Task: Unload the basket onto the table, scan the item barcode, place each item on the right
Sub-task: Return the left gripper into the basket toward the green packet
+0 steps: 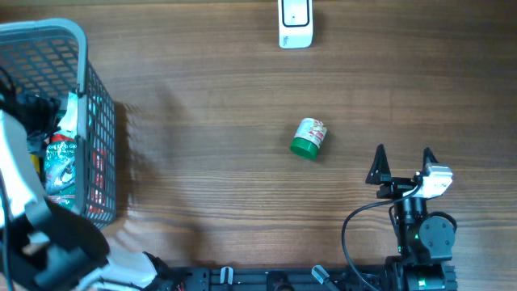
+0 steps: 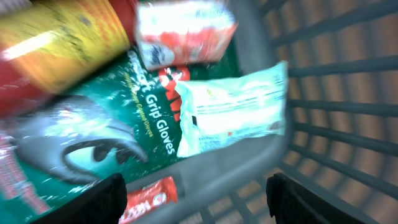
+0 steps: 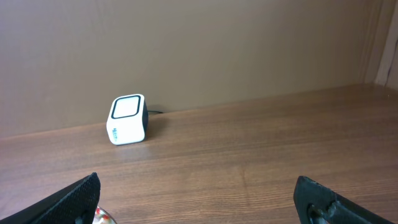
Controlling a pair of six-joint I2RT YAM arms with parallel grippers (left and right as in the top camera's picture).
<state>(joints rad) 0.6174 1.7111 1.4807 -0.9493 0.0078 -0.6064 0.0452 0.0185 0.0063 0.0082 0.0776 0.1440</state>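
The small white-and-mint packet (image 2: 93, 143), the likely item, lies in the basket (image 1: 101, 121) at the desk's left edge, among crowded packets. The left tool (image 2: 198, 199) hangs above it, jaws apart, empty. The right tool (image 1: 403, 153) stands open at the near-right corner. Risk: closing here pinches a neighbouring packet or snags the basket wall

there is one grey basket (image 1: 56, 29), one white barcode scanner (image 1: 295, 23) and one green-capped jar (image 1: 309, 138).
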